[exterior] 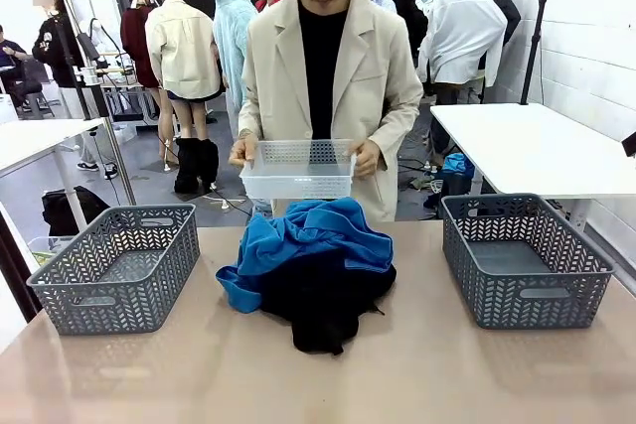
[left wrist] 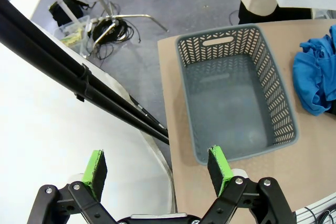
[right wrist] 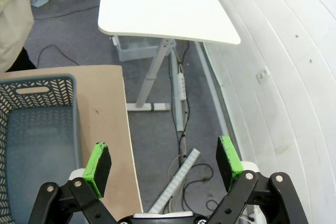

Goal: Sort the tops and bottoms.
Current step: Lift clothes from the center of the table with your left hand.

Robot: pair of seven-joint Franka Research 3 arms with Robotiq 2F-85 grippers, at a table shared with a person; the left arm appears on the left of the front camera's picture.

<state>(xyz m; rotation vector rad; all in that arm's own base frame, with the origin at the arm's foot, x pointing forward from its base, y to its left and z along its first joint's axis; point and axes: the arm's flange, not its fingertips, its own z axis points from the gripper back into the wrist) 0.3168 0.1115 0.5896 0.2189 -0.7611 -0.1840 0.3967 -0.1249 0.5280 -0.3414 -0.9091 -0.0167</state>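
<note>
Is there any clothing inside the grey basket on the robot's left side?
No, the left grey basket is bare inside, and the blue garment lies outside it, beside its wall.

On the table (exterior: 417, 374), a blue garment (exterior: 308, 235) lies crumpled over a black garment (exterior: 318, 300), possibly more than one piece. A left grey basket (exterior: 104, 307) and a right grey basket (exterior: 527, 307) flank the pile. Beyond it, a person (exterior: 323, 57) holds a white perforated tray (exterior: 298, 182).

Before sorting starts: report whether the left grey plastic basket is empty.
Empty: the left grey plastic basket has a bare floor, nothing inside.
</note>
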